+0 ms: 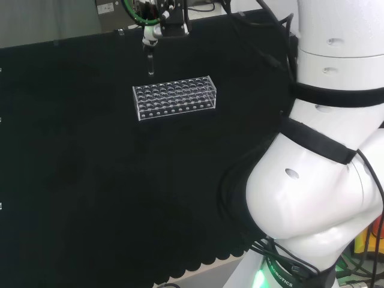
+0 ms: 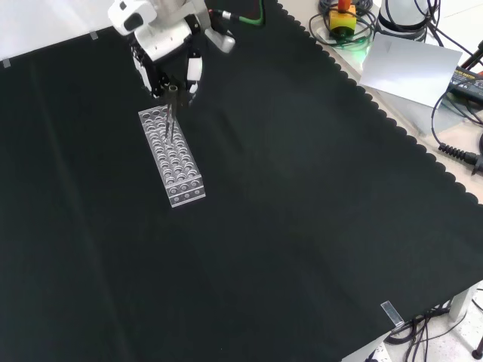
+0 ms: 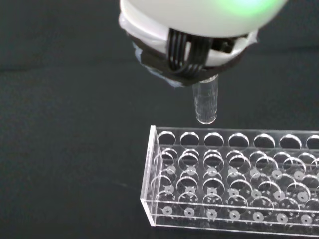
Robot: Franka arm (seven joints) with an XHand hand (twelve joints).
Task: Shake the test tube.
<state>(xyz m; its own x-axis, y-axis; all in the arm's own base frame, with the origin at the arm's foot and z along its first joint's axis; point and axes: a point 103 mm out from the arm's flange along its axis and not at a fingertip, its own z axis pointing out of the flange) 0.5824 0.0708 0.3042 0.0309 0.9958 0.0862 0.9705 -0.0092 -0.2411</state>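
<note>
Nearest to my wrist camera was the blurred white underside of my hand [image 3: 199, 30], with black cables across it, hiding the upper part of the test tube [image 3: 206, 104]. Only the tube's clear lower end hung out from under my hand, its rounded tip held above the clear rack [image 3: 224, 184] and apart from it, near the row of holes along one long edge. My fingers were closed around the tube's upper part, though exactly where they met the glass was hidden.

In the front view, my hand [image 2: 167, 53] came in at the top and the tube [image 2: 172, 105] stood upright over the rack's [image 2: 173, 158] farther end. The rack lay on the black cloth [image 2: 302, 211].

In the head view, far across the bench, the tube [image 1: 150, 65] was faint against the cloth, hanging below my hand [image 1: 151, 27] above the rack's [image 1: 174, 98] left end.
</note>
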